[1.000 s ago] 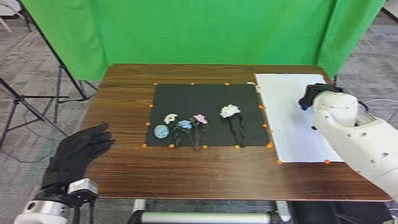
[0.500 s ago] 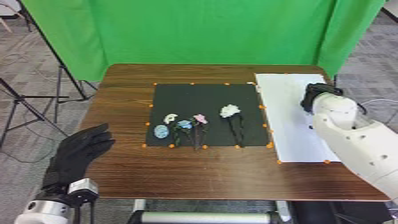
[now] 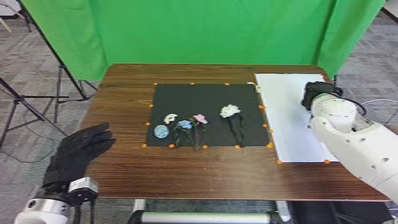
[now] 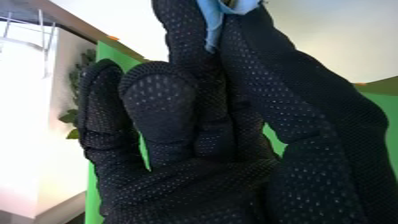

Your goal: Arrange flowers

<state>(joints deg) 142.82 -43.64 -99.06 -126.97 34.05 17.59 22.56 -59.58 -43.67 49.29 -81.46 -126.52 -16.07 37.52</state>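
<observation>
Flowers [image 3: 230, 110] lie unmoved on the black mat [image 3: 195, 99]; the right hand [image 3: 319, 90], pinching a light-blue piece [image 4: 212, 19], has shifted slightly over the white sheet [image 3: 290, 112]; placing probably remains. The left hand [image 3: 73, 154] is relaxed.

A: ok so what's all this stuff sitting on?
B: 1 brown wooden table [image 3: 187, 175], 2 flat things right on it: a black mat [image 3: 195, 100] around the middle and a white sheet [image 3: 284, 105] just beside it, over on the right.
A: anything marking them out?
B: yep, little orange dots [image 3: 205, 146] round the mat, plus 2 on the sheet's near edge
</observation>
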